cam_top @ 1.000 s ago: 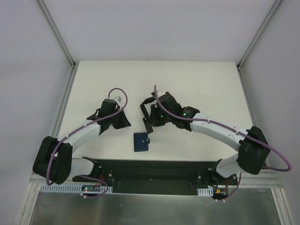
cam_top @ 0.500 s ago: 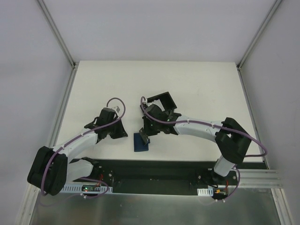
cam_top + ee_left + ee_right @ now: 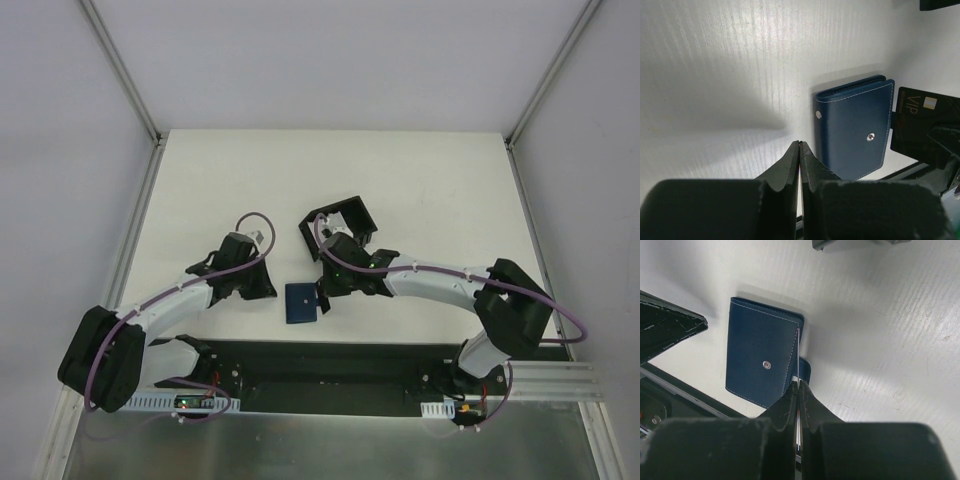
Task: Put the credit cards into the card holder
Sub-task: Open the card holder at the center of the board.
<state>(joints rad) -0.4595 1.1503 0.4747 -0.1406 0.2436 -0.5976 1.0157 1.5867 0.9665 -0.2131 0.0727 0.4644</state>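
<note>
The card holder (image 3: 300,303) is a navy wallet lying folded shut on the white table, also seen in the left wrist view (image 3: 854,127) and the right wrist view (image 3: 762,357). My right gripper (image 3: 322,295) (image 3: 798,385) is shut on one credit card, held on edge against the wallet's right side. That card shows as a thin line (image 3: 798,360) in the right wrist view and as a dark face printed "VIP" (image 3: 920,120) in the left wrist view. My left gripper (image 3: 268,285) (image 3: 799,145) is shut on nothing, just left of the wallet. No other cards show.
A black open-sided box frame (image 3: 336,222) stands just behind the right gripper. The dark base plate (image 3: 320,365) runs along the table's near edge, close below the wallet. Metal rails border the table left and right.
The right gripper has swung from beside the box frame down to the wallet's right edge, carrying the card. The left gripper has stayed shut and drawn in toward the wallet's left side.
</note>
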